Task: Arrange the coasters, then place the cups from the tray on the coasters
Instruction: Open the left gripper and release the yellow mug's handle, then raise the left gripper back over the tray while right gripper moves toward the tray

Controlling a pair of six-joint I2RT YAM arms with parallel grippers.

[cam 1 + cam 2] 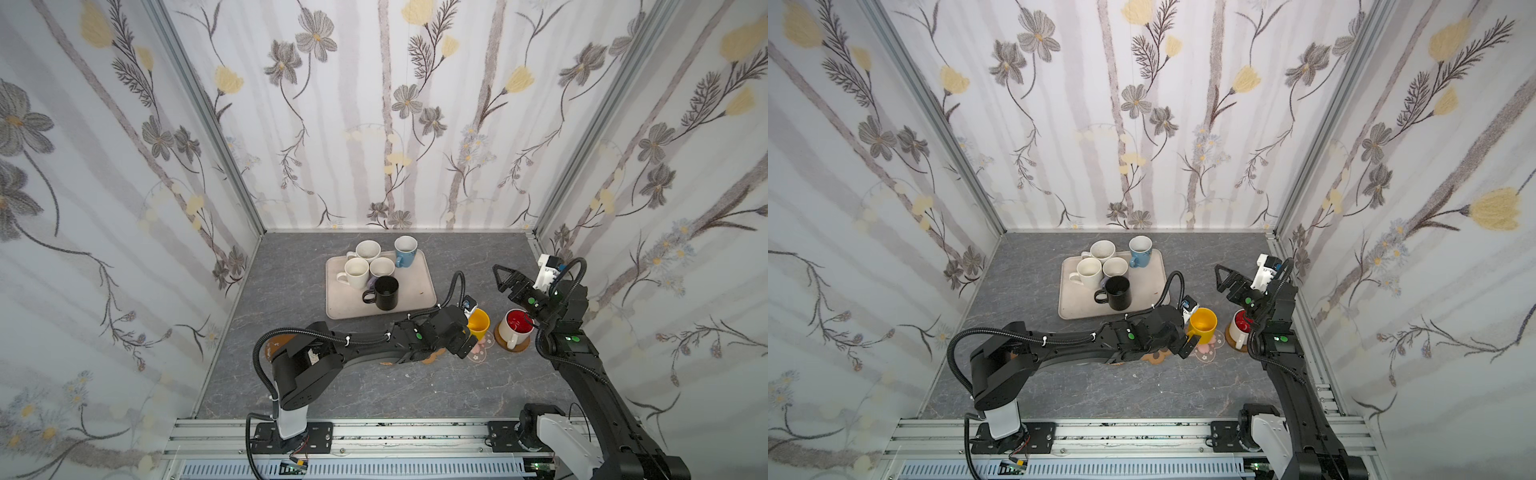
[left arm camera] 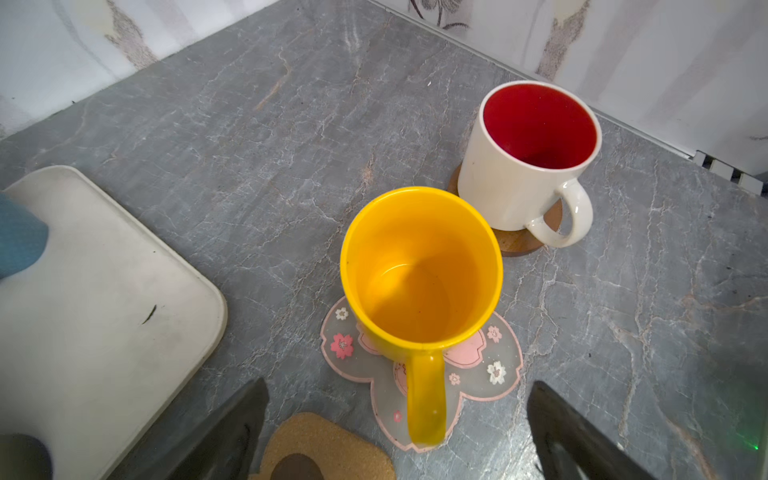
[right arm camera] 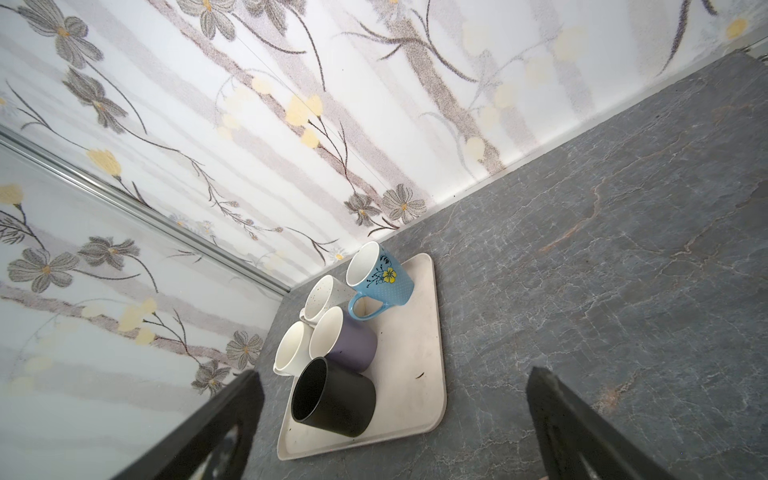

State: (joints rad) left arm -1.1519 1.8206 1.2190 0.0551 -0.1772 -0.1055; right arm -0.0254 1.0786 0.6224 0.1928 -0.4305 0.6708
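A yellow cup (image 2: 419, 270) stands upright on the pink blossom coaster (image 2: 490, 365). My left gripper (image 2: 399, 399) is open, a finger on each side of the cup's handle, touching nothing. Beside it a white cup with a red inside (image 2: 528, 158) sits on a brown wooden disc coaster (image 2: 515, 243). The tray (image 1: 411, 286) holds the black (image 1: 384, 293), lavender (image 3: 349, 345), light blue (image 1: 405, 251) and two cream cups (image 1: 357, 272). My right gripper (image 1: 500, 276) hangs open and empty above the table, right of the tray.
A brown paw coaster (image 2: 328, 449) lies close to the blossom coaster, partly under my left arm (image 1: 374, 336). Another brown coaster edge (image 1: 274, 345) peeks out beside that arm's base. Flowered walls (image 1: 374, 124) enclose the grey table (image 1: 374, 390) on three sides.
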